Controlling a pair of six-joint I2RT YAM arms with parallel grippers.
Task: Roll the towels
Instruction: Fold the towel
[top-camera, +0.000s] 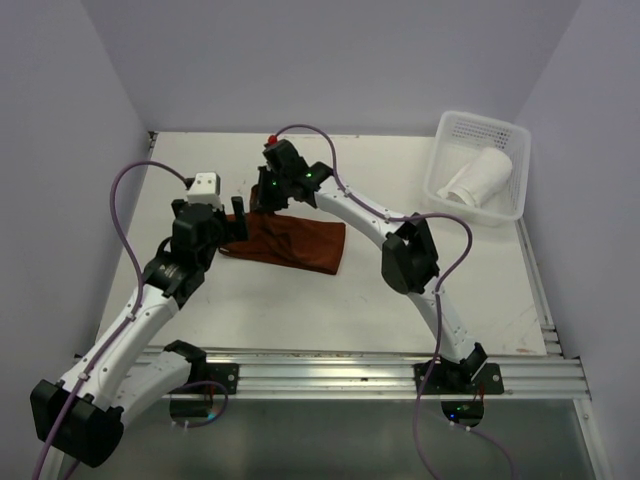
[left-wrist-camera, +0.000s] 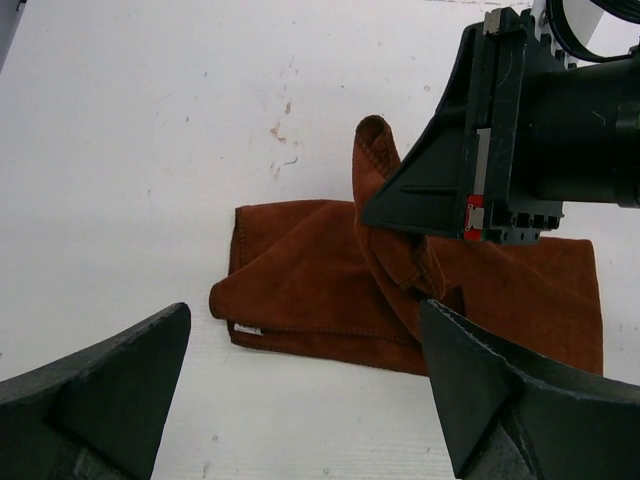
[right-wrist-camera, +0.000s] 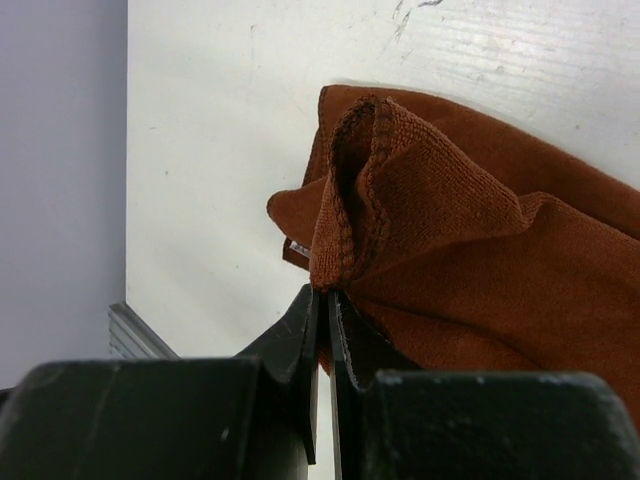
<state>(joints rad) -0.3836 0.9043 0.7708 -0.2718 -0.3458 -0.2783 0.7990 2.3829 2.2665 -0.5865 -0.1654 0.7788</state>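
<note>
Open tabletop (top-camera: 490, 280) right of brown towel (top-camera: 300, 243); basket (top-camera: 436, 160) far right.

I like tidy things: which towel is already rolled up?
The plain white cloth towel, rolled inside the white perforated plastic basket. The rust-brown cloth towel lies unrolled on the table.

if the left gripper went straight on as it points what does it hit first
Probably the rust-brown towel, near its edge; the right gripper pinching its raised fold looks off to the side, depth unclear.

No readable text anywhere. Small white tag (left-wrist-camera: 247, 329) on rust-brown towel (left-wrist-camera: 300, 290): print too small.
</note>
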